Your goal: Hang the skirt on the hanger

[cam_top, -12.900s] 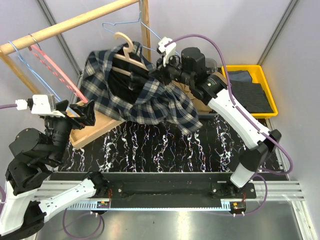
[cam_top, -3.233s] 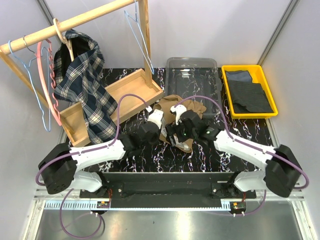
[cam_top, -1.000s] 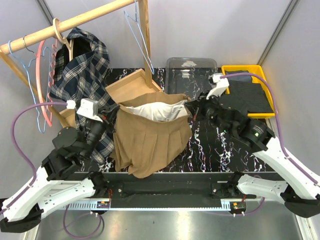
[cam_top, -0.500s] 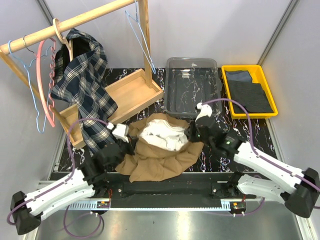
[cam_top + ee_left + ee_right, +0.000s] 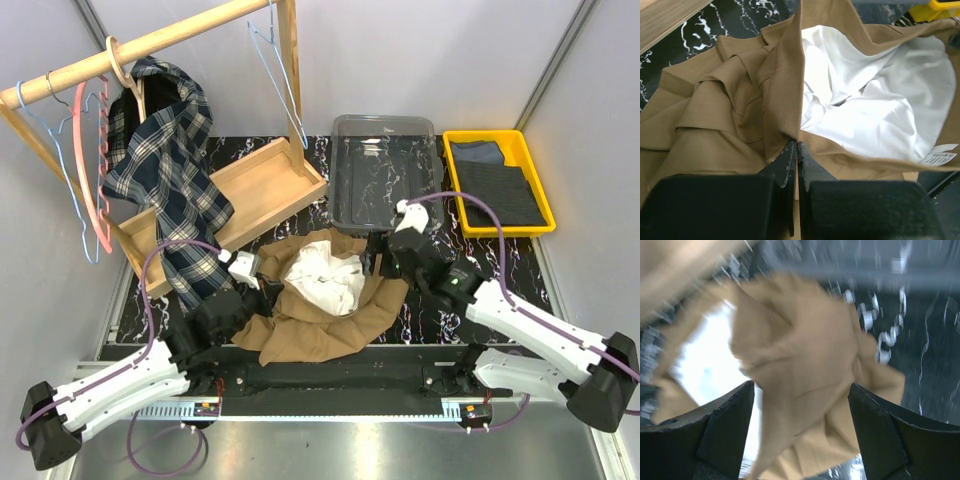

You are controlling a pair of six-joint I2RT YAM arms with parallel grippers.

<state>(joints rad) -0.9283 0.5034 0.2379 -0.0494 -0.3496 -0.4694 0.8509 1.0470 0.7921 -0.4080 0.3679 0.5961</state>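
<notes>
Top: skirt (image 5: 330,315) crumpled on table (image 5: 500,258), lining up, left gripper (image 5: 262,287) and right gripper (image 5: 377,258) at its edges. Hanger (image 5: 287,92) hangs on rod (image 5: 150,42), well apart.
Left wrist: left gripper (image 5: 797,146) pinched tight on the skirt's (image 5: 725,105) waistband edge.
Right wrist: blurred; right gripper (image 5: 800,432) spread wide above the skirt (image 5: 800,355), gripping nothing.

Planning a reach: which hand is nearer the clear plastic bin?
Right. The right hand is by the near edge of the clear plastic bin; the left hand is across the tan-brown skirt.
</notes>
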